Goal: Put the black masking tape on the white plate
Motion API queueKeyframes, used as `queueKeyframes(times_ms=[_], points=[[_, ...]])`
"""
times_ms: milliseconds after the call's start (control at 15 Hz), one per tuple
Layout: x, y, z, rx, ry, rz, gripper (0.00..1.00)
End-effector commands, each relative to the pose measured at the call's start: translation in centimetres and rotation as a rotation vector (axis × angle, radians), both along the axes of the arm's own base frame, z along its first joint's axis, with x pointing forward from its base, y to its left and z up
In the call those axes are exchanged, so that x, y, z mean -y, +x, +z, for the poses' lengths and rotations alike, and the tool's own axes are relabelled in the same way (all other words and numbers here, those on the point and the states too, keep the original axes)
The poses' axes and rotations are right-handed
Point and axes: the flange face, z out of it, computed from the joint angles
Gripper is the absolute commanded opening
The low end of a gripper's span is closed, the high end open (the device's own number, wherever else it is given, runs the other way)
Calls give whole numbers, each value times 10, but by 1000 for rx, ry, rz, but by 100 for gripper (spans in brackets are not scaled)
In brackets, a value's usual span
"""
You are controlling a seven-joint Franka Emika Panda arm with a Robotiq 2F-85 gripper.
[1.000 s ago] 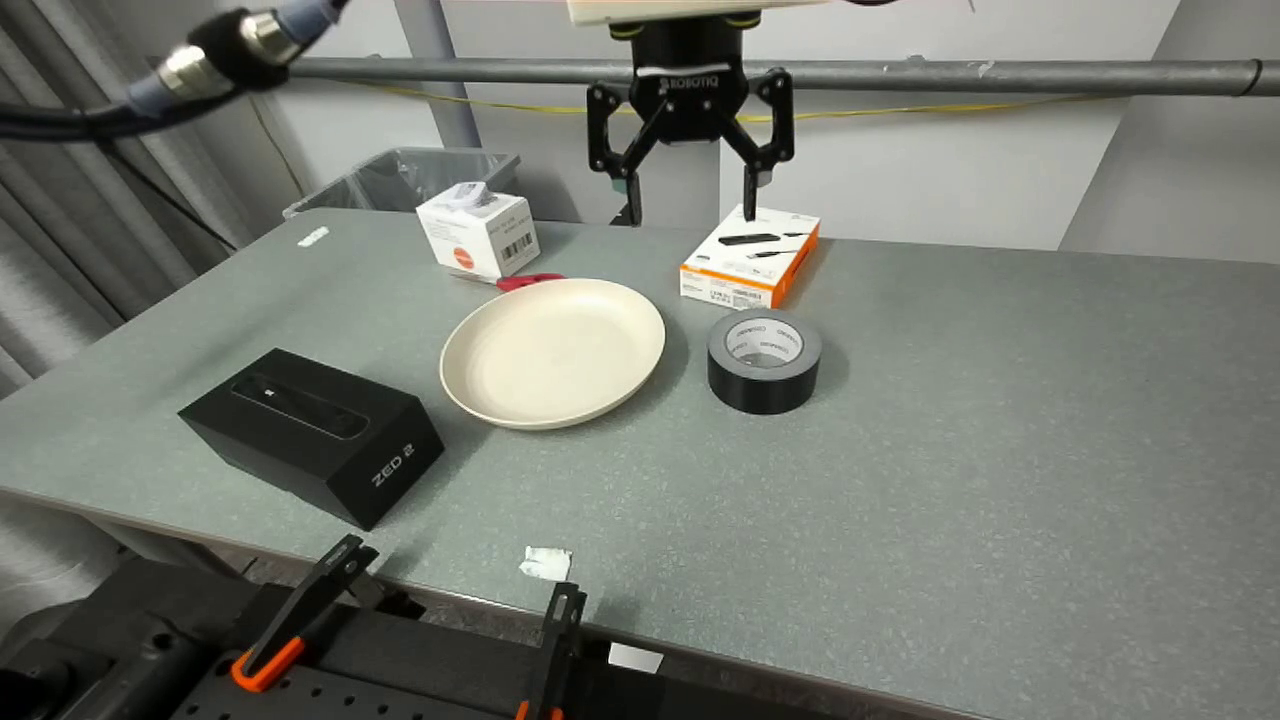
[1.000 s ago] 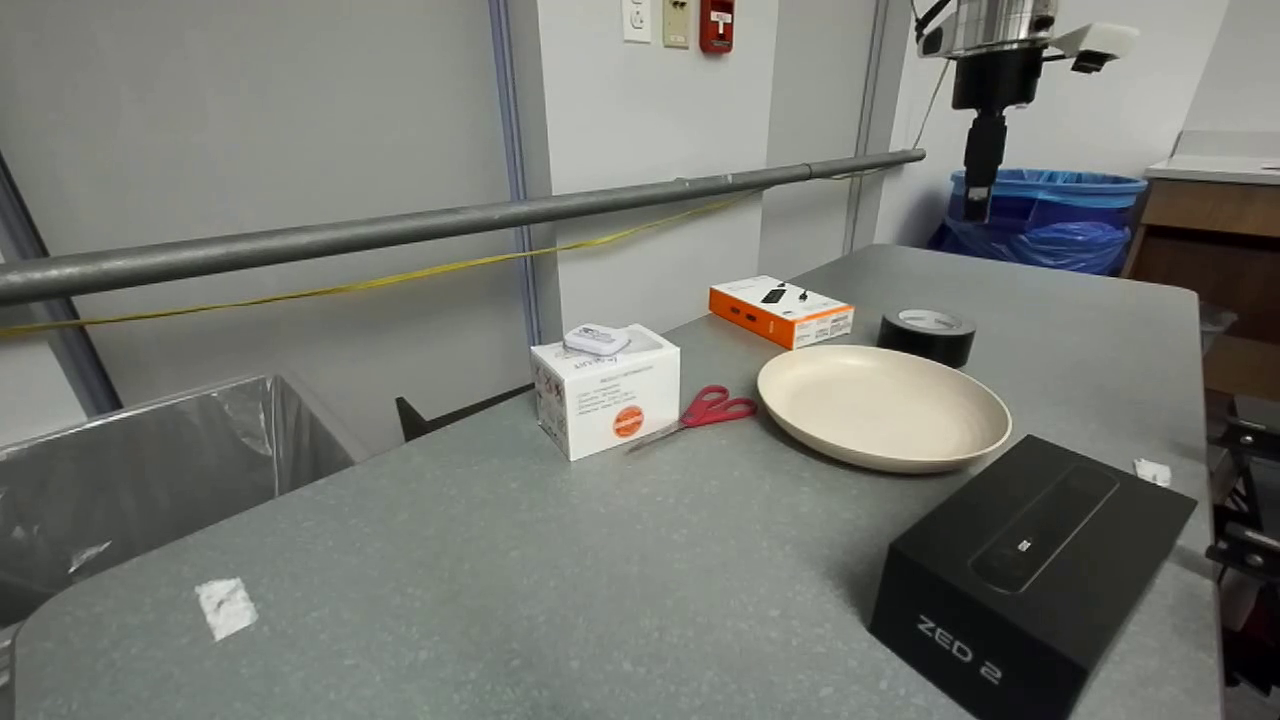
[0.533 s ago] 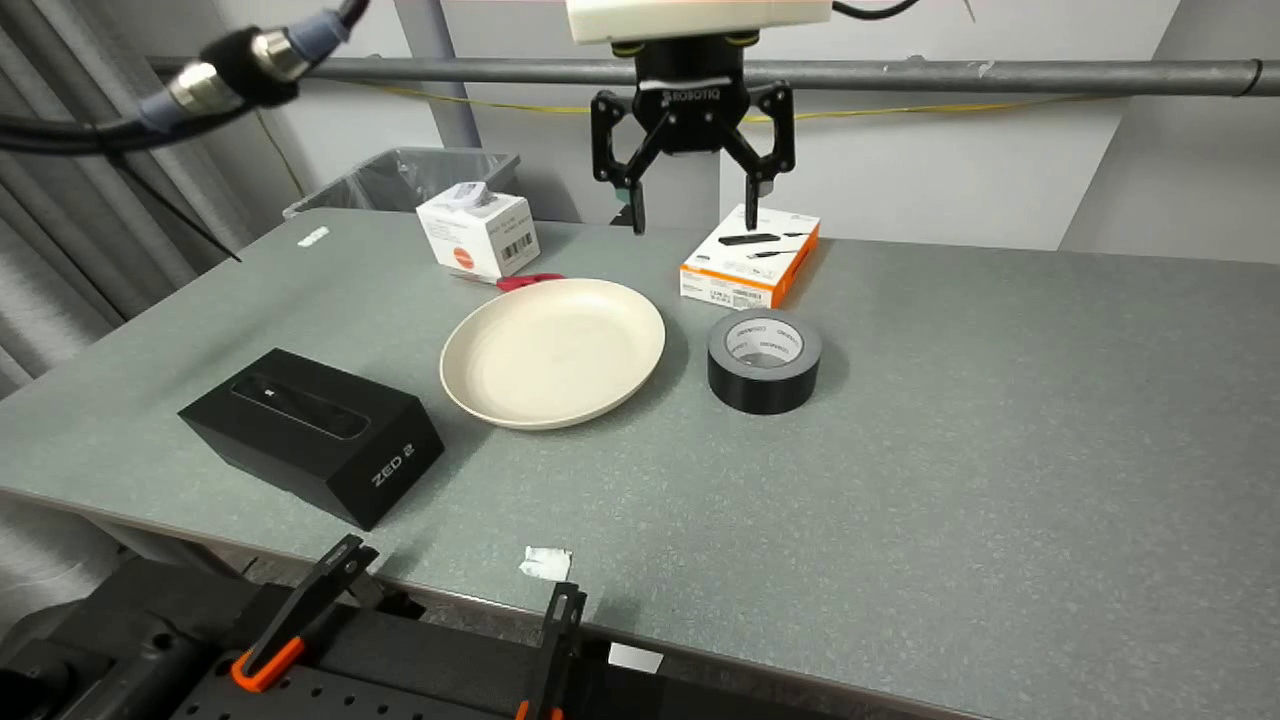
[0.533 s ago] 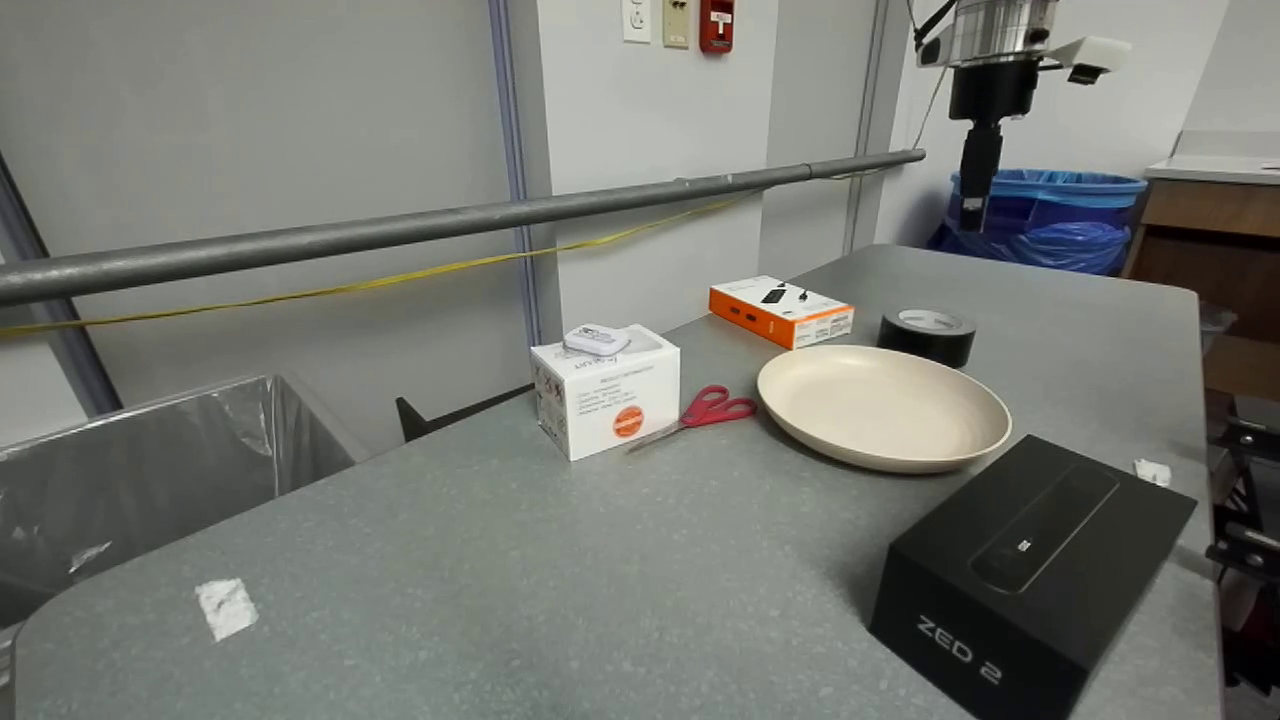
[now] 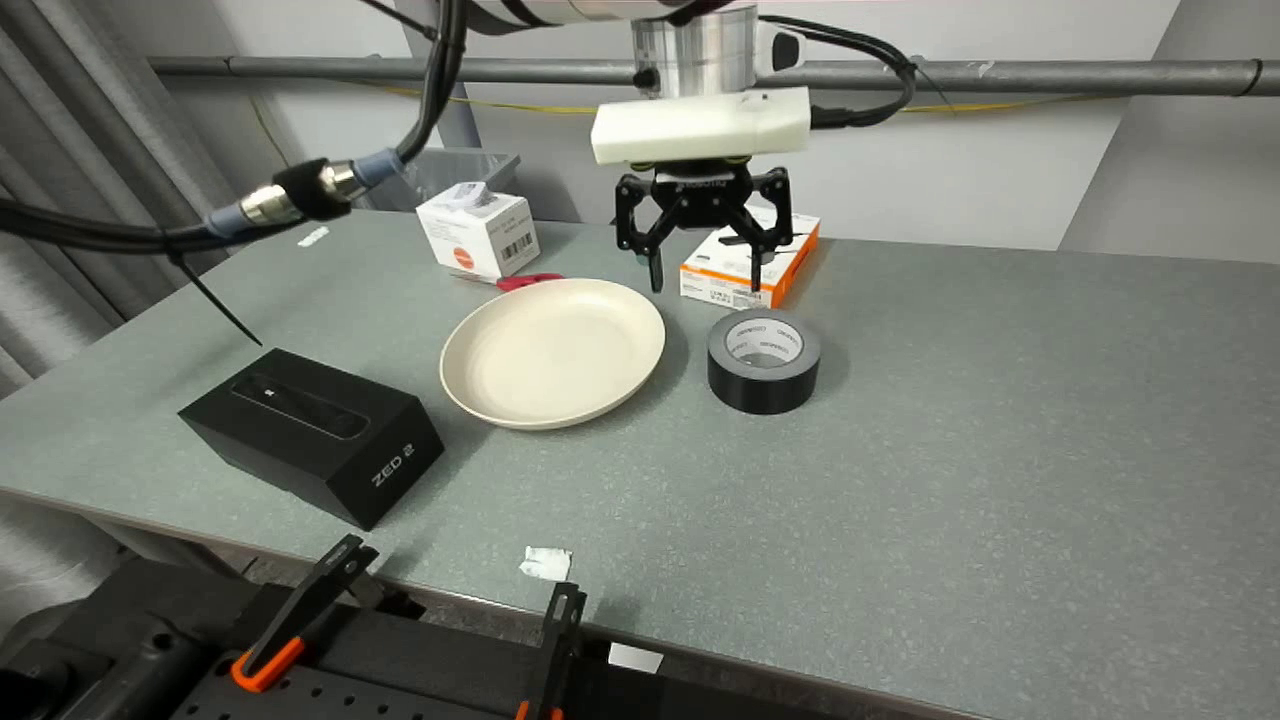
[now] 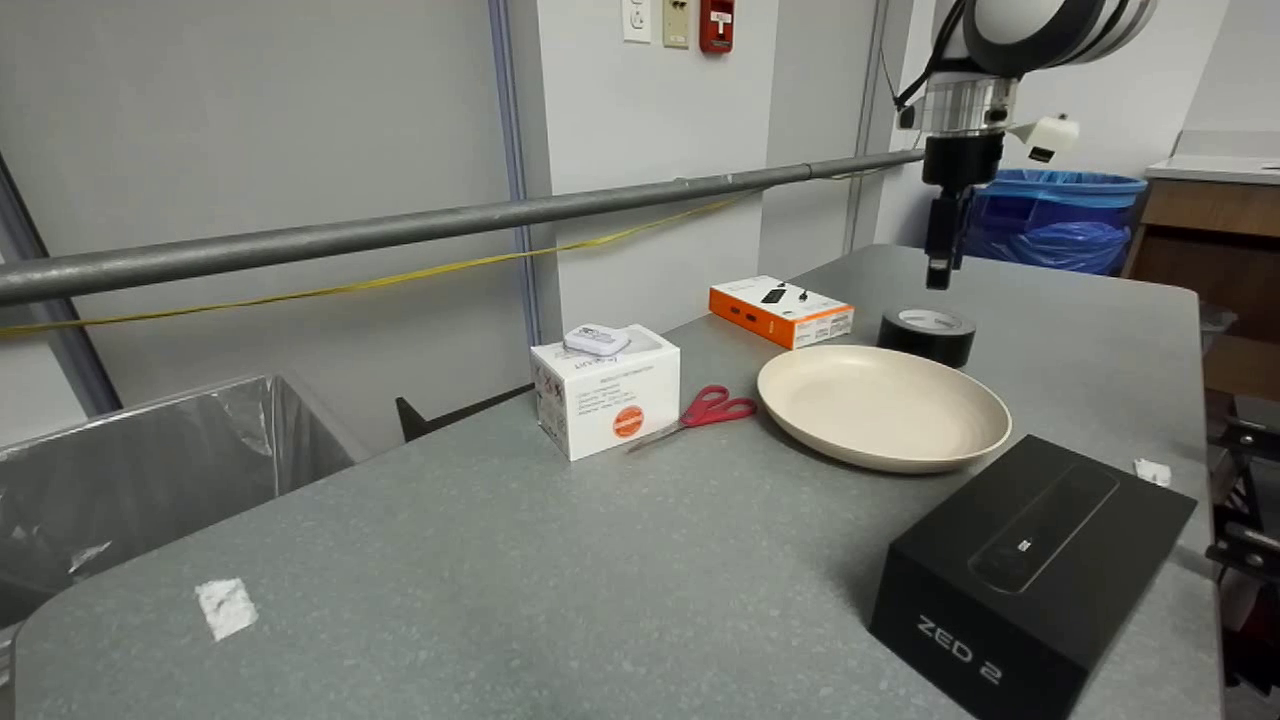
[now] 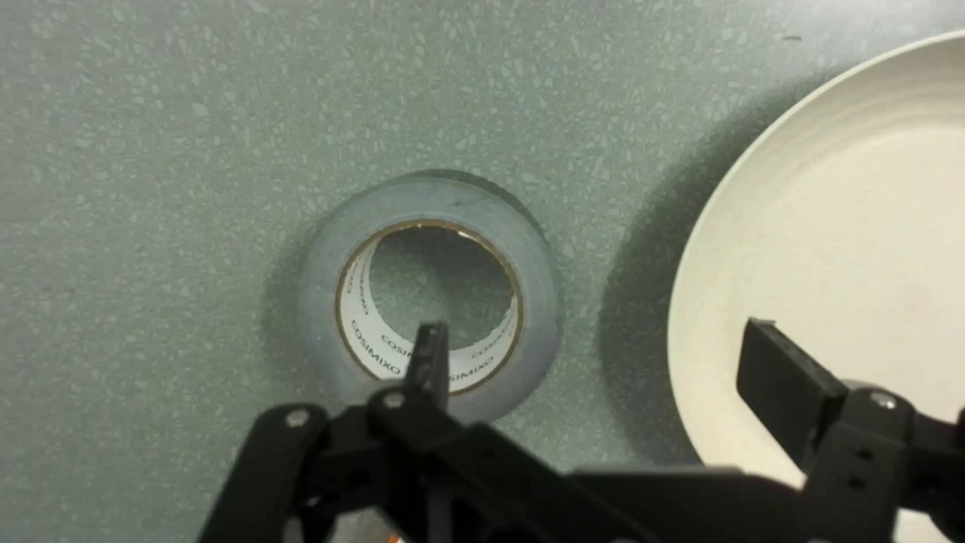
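1. My end effector (image 5: 706, 285) points straight down above the counter (image 5: 960, 460), released, its two fingers (image 7: 788, 388) spread well apart.
2. The tape (image 5: 763, 390) lies flat on the counter, just beside the plate (image 5: 552, 352), which sits face up, and apart from it.
3. In both exterior views my fingertips hang higher than the tape's upper face, clear of it.
4. In the wrist view I see one finger across the tape's ring and the other across the plate.
5. An orange-and-white box (image 6: 785, 312) lies flat near the tape.
6. A black box (image 5: 310, 430) marked "ZED 2" sits near the plate, on the far side of it from the tape.
7. Scissors (image 6: 712, 407) with red handles lie between the plate and a white box (image 6: 620, 405), which bears a small white object (image 6: 597, 340) on top.
8. A bin (image 6: 160, 460) with a clear liner stands at one end of the counter.
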Motion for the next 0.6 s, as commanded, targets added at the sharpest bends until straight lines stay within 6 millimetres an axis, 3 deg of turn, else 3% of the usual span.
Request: queueKeyframes(times_ms=[0,533], points=[[7,23,-30,31,-8,-65,100],[17,42,-79,-11,-29,-136,100]])
